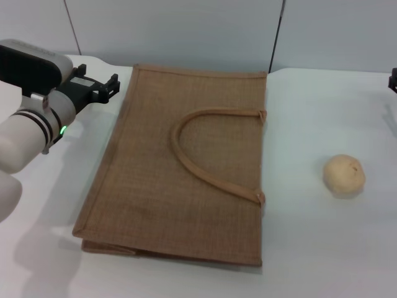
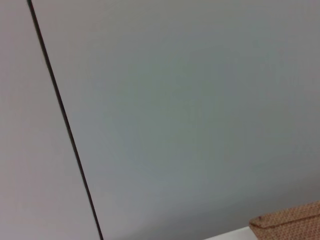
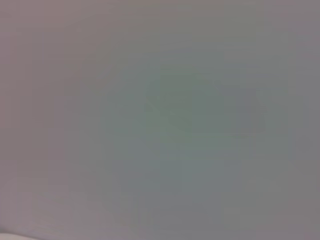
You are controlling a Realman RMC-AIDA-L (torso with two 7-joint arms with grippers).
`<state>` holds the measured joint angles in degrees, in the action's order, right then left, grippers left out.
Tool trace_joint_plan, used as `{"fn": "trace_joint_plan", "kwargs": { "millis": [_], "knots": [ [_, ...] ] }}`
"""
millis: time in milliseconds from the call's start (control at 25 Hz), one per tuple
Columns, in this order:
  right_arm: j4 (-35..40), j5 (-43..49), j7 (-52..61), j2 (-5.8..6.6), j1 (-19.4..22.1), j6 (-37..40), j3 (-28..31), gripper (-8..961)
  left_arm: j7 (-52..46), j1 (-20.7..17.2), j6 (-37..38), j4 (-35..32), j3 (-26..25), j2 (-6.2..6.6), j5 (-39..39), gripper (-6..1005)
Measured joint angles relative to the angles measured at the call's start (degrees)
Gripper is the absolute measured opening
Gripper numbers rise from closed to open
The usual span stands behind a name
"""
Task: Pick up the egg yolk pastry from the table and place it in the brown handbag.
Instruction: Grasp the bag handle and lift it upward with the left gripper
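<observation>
Bag flat on the table, pastry lying loose, both arms off to the sides.

The left gripper (image 1: 110, 87) hangs at the bag's (image 1: 180, 167) far left corner, just beside its edge, fingers apart and holding nothing. The pastry (image 1: 344, 175) sits on the table (image 1: 322, 248), well off to that gripper's right, past the bag and clear of it. Only a sliver of the right gripper (image 1: 392, 81) shows at the right edge; its state cannot be told.

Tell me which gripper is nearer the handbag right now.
The left gripper, hovering just off the far left corner of the brown handbag. The right gripper barely shows at the right frame edge, well clear of the bag.
</observation>
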<state>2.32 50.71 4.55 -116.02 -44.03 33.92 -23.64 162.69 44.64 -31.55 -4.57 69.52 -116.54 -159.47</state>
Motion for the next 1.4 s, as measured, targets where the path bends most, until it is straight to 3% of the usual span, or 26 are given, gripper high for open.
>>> {"fn": "trace_joint_plan", "kwargs": {
  "millis": [240, 440, 760, 880, 1200, 1400],
  "knots": [
    [0.13, -0.03, 0.14, 0.01, 0.01, 0.02, 0.0, 852, -0.08, 0.0, -0.07, 0.0, 0.0, -0.01, -0.04, 752],
    [-0.16, -0.09, -0.12, -0.21, 1.07, 2.64, 0.0, 852, -0.03, -1.84, -5.6, -0.05, 0.0, -0.39, -0.14, 751],
    [-1.75, -0.36, -0.15, -0.4, 3.34, 11.19, 0.87, 852, 0.0, -4.75, -12.66, -0.05, 0.09, -0.34, -0.14, 551],
    [-1.86, -0.36, -0.15, -0.36, 3.54, 12.1, 0.9, 852, -0.01, -5.61, -14.65, -0.15, 0.09, -0.34, -0.14, 551],
    [-1.46, -0.36, -0.15, -0.12, 3.51, 8.4, 0.98, 851, -0.8, -4.98, -13.19, 0.01, 1.76, -0.49, 2.02, 552],
    [-1.15, -0.35, -0.15, 0.05, 3.61, 6.95, 0.96, 851, -6.31, -3.2, -10.31, 0.03, 7.09, -0.26, 5.79, 553]
  ]
}}
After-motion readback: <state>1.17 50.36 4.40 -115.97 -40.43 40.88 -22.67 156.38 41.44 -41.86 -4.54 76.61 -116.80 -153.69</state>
